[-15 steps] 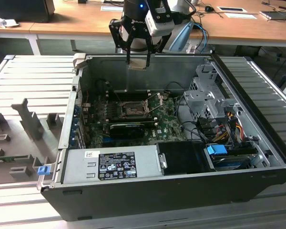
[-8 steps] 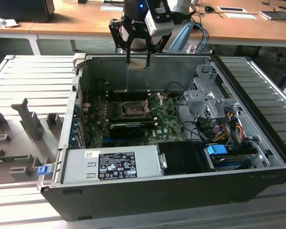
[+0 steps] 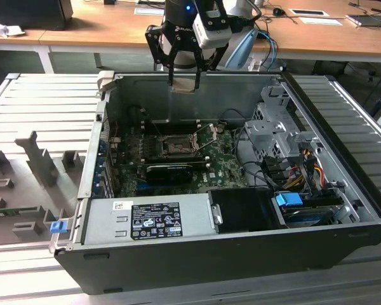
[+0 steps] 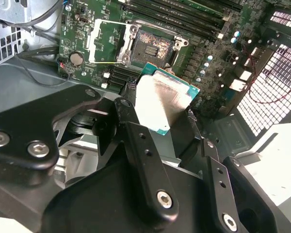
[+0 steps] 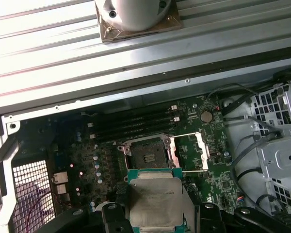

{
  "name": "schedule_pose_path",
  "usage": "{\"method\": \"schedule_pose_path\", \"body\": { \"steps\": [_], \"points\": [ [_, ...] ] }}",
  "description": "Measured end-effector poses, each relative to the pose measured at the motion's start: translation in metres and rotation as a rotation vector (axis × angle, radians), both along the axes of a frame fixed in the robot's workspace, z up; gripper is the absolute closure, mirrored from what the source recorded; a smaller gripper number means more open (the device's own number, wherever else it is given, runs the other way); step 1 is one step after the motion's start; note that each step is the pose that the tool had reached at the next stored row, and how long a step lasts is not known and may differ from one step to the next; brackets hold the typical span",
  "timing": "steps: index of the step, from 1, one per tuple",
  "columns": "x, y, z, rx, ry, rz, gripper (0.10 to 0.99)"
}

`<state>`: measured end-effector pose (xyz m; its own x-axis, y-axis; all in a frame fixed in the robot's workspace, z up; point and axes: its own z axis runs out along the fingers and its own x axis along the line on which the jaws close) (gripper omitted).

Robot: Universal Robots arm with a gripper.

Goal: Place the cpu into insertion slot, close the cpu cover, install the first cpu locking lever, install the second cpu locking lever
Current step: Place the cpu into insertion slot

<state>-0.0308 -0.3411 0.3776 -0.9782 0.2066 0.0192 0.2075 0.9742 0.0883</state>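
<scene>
End effector (image 3: 185, 79) has its black fingers pinched in on the edges of the cpu (image 3: 183, 89), a flat square chip with a dull beige-silver lid on a green base, held up over the open case. Below it, on the green motherboard (image 5: 218, 177), sits the insertion slot (image 5: 148, 155): a square black socket with its dark middle bare. The cpu cover (image 5: 202, 150), a thin silvery frame, is flipped open just beside the slot. Farther from the end effector, the grey power supply (image 3: 146, 219) has a black sticker with white print, too small to read.

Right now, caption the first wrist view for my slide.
Gripper holds the cpu; beyond it, the empty insertion slot with cpu cover open.
</scene>
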Motion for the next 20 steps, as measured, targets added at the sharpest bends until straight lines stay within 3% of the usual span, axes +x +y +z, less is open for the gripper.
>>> {"method": "schedule_pose_path", "body": {
  "steps": [20],
  "points": [
    [0.0000,0.0000,0.0000,0.000,0.0000,-0.017,0.557]
  ]
}}
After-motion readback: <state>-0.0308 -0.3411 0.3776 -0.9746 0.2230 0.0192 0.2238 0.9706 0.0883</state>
